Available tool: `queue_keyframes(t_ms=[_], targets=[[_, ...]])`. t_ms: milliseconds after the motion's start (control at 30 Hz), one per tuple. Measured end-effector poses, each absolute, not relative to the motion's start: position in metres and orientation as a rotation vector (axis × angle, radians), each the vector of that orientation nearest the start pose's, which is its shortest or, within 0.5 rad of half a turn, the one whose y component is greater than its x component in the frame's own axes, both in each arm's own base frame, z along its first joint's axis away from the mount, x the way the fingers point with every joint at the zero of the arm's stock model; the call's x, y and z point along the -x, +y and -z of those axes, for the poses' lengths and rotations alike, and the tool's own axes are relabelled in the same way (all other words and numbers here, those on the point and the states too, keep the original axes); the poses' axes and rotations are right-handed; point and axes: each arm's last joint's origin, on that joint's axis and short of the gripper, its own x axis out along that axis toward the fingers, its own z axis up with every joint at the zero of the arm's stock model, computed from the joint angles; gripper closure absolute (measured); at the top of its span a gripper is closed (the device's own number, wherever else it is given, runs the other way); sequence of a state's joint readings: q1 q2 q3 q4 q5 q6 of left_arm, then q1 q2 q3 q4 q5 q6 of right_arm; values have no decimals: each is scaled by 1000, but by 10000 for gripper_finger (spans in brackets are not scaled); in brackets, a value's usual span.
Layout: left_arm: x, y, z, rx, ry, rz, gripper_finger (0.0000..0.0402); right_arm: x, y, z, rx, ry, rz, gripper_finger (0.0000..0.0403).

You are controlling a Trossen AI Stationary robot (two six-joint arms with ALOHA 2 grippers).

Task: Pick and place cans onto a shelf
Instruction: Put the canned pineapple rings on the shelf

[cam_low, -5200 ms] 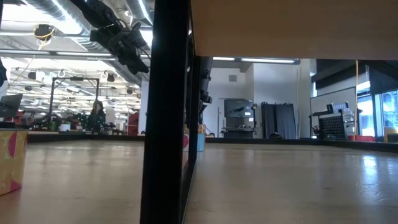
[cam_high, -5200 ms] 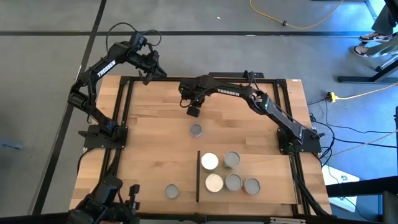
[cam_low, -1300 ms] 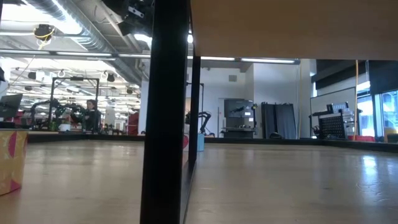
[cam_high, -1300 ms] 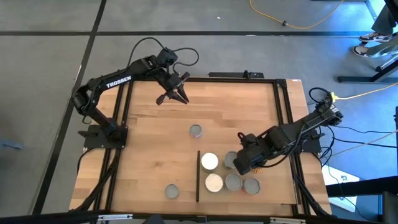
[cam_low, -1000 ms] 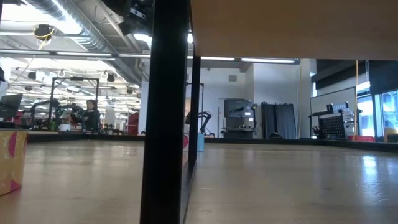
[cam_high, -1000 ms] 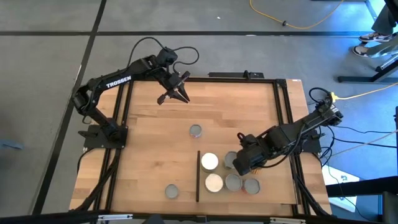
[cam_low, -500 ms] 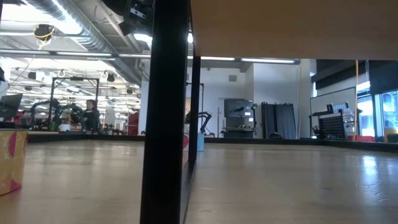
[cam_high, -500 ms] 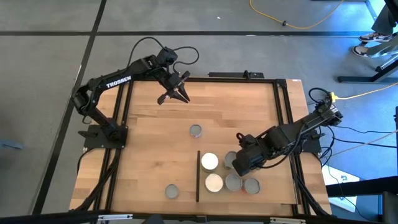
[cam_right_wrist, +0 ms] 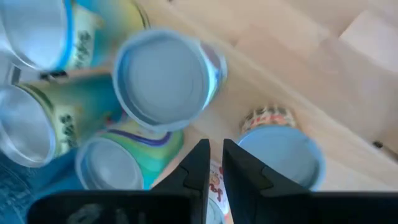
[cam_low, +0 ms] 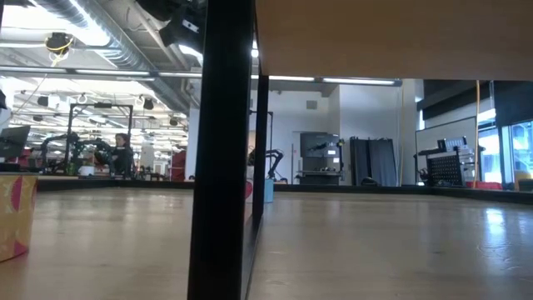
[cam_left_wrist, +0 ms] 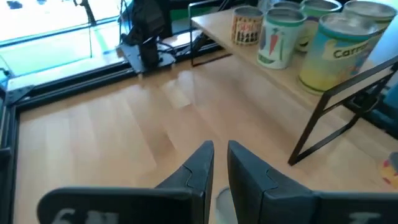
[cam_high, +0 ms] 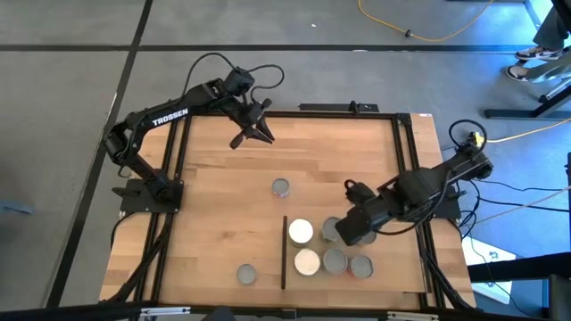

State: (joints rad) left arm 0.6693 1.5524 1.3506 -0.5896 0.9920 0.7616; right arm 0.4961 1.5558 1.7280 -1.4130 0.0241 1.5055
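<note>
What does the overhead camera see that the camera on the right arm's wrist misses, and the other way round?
Only the high view shows the whole table, both arms, the left gripper above the far edge, and two cans off the shelf: the mid-table can and the front can. Of the two, only the right wrist view shows the coloured labels on the cans' sides, such as the red-patterned can. Both show the right gripper above the cans grouped on the shelf.

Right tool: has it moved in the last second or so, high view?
Yes. The right tool has shifted slightly toward the table's right edge, and the arm has pulled back, judged against the white-topped can on the shelf, which stayed put.
</note>
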Motion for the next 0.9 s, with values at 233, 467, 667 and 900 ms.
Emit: queue_keyframes(t_ms=[233, 467, 667, 900], targets=[[-272, 187, -313, -231, 540, 292, 363, -233, 121, -404, -840, 1131, 566, 357], [-283, 171, -286, -248, 691, 415, 363, -227, 111, -431, -690, 918, 567, 357], [-300, 157, -268, -292, 730, 519, 363, -224, 102, -454, -451, 738, 559, 357], [-299, 125, -254, -131, 941, 617, 363, -221, 88, -473, -251, 602, 619, 357]])
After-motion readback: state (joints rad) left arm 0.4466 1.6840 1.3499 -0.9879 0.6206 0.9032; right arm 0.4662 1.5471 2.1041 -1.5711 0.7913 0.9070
